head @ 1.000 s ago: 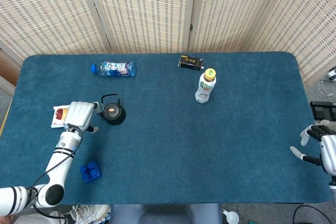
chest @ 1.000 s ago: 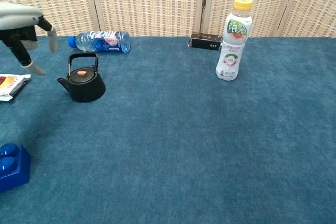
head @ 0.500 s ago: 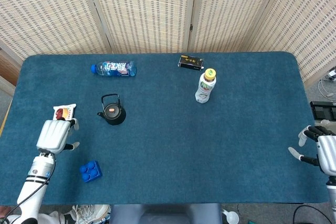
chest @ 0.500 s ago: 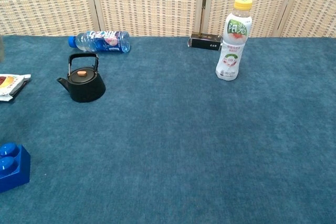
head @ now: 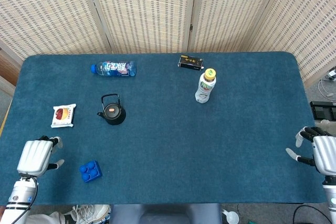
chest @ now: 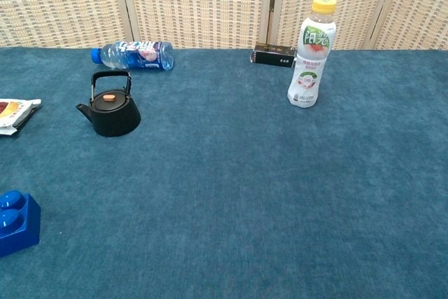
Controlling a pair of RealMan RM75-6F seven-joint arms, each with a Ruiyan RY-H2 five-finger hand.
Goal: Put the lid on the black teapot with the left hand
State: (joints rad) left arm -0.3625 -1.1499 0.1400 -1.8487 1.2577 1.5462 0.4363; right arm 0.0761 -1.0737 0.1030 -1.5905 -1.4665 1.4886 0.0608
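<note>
Black round teapot [head: 112, 113], its lid [chest: 111, 99] with an orange knob seated, stands left of centre on the blue cloth table [head: 173, 145]. Only the head view shows the hands: left hand [head: 35, 157] and right hand [head: 320, 152], fingers spread, holding nothing, at the near corners.

Head view looks steeply down on the whole table [head: 168, 150]; chest view skims it low, sharing its middle.

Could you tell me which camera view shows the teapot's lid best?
The chest view: the teapot appears large, its lid seated with an orange knob. The head view shows the teapot from above, smaller, the lid only a small dark disc.
</note>
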